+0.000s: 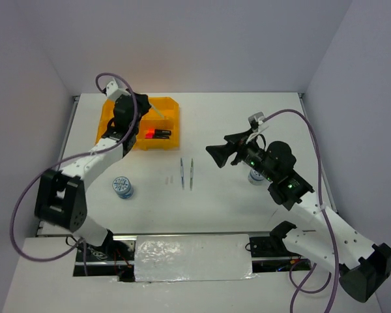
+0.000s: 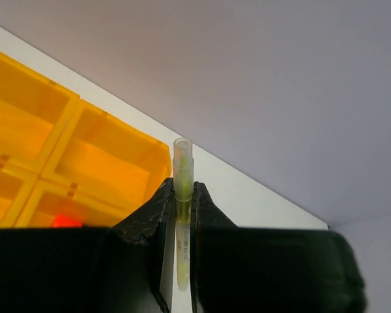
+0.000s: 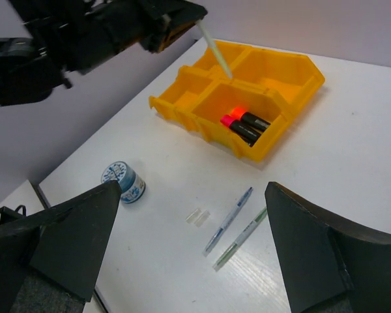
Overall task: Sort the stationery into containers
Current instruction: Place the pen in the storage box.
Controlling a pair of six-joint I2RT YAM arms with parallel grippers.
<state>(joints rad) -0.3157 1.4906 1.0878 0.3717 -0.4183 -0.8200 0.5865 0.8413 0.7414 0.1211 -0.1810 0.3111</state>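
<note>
The orange-yellow tray (image 1: 175, 124) sits at the back left, with two black markers (image 1: 158, 134), capped red and pink, in its near right compartment. Over the tray, my left gripper (image 1: 135, 107) is shut on a pale stick (image 1: 156, 109), which pokes out past the fingers above the far compartments. The left wrist view shows the stick (image 2: 182, 176) pinched upright between both jaws (image 2: 181, 187). Two thin pens (image 1: 182, 173) (image 1: 191, 173) lie side by side mid-table. My right gripper (image 1: 215, 154) hovers right of them, open and holding nothing (image 3: 190, 190).
A grey-blue roll (image 1: 122, 187) stands near the left arm. A second roll (image 1: 255, 176) is partly hidden under the right arm. Two tiny clear pieces (image 3: 197, 216) lie left of the pens (image 3: 229, 220). White walls close in the table on three sides.
</note>
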